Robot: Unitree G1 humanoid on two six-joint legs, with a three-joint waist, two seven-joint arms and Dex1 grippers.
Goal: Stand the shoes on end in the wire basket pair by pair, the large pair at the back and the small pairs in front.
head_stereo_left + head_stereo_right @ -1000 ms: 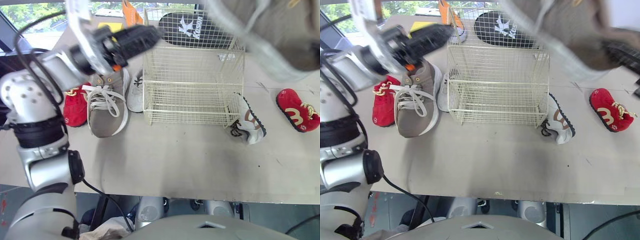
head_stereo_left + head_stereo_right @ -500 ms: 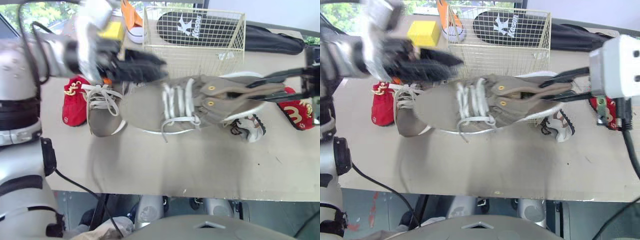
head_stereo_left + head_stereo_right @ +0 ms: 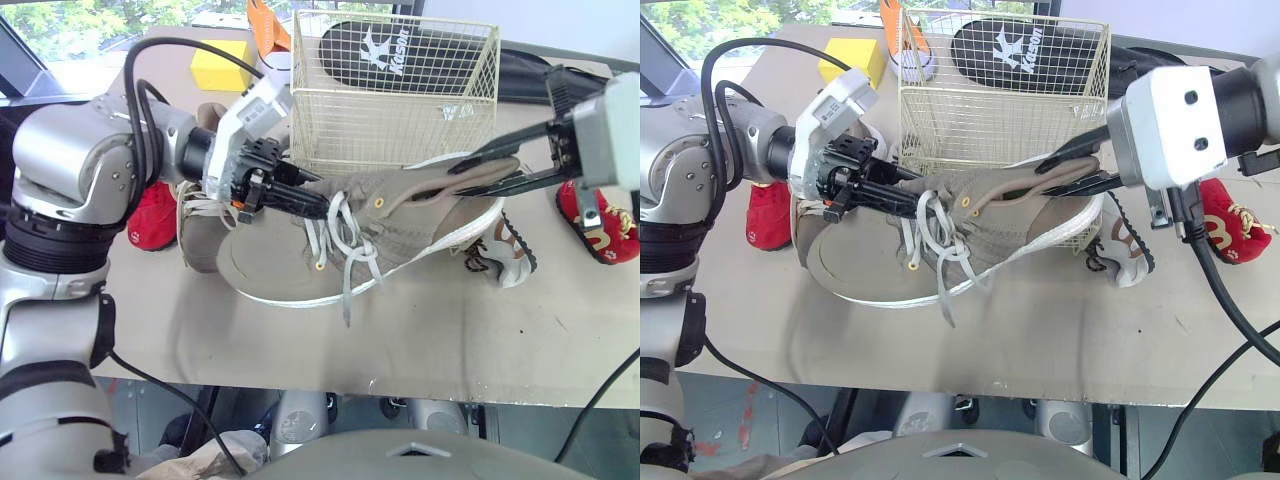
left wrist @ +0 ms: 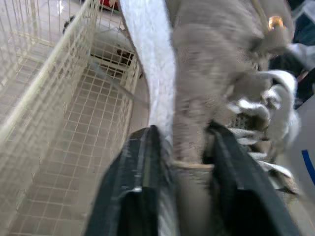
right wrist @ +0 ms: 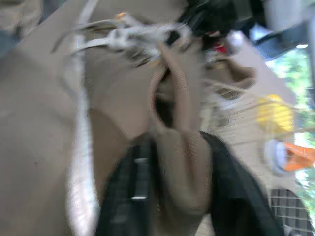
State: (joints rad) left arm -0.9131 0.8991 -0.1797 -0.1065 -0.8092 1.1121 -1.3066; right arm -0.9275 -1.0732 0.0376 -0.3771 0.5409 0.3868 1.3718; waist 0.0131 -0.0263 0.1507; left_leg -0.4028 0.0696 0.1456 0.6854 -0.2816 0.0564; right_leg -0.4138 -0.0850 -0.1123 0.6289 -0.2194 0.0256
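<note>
Setting: indoor test room, most likely a robotics lab rather than a home. Evidence: bare, scuffed grey table (image 3: 430, 330). Window (image 3: 90, 18) at 11 o'clock, green foliage outside. Yellow block (image 3: 221, 64) at 11 o'clock on the table. Single red shoe (image 3: 610, 235) lying loose at 3 o'clock. Black cable (image 3: 1218, 300) trailing past the table edge at 4 o'clock.
</note>
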